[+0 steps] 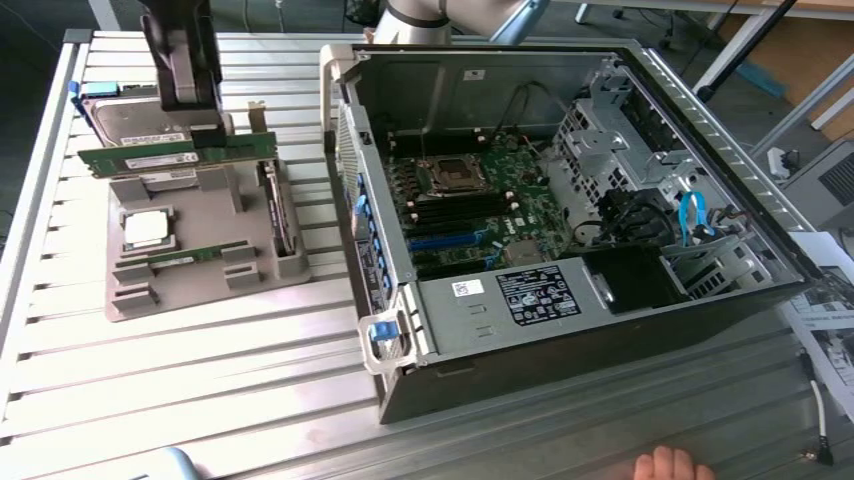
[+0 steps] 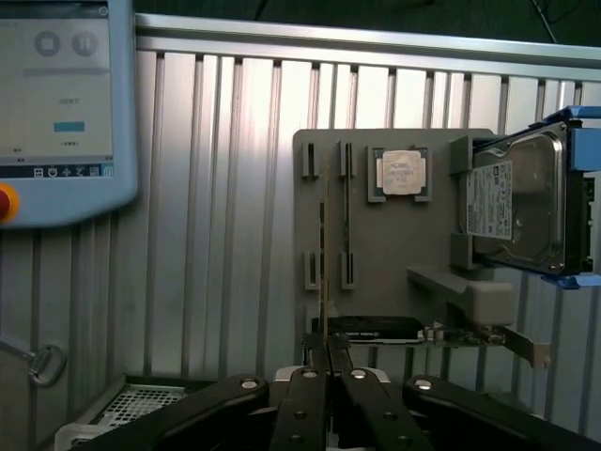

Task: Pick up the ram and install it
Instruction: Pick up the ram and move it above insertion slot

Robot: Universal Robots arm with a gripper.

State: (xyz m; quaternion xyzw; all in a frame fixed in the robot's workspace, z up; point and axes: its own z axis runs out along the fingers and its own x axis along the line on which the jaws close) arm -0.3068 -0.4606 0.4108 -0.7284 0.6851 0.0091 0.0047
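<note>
— Holding anything, that claw [image 1: 200, 135]?
— Item one: the ram [image 1: 174, 157], a green stick clenched in the claw, level above the grey holder [image 1: 200, 290] on the desk [image 1: 160, 380].
— Position?
— Exterior view, ten o'clock of the open computer case [image 1: 534, 370]. Item two: processor chip [image 1: 147, 228], seated in the holder.

So the gripper [image 1: 200, 125] hangs pointing straight down at the exterior view's upper left, dark fingers [image 2: 302, 404] pinched nearly together on the ram's [image 1: 174, 157] thin edge, and the arm [image 1: 420, 15] comes over from behind.
</note>
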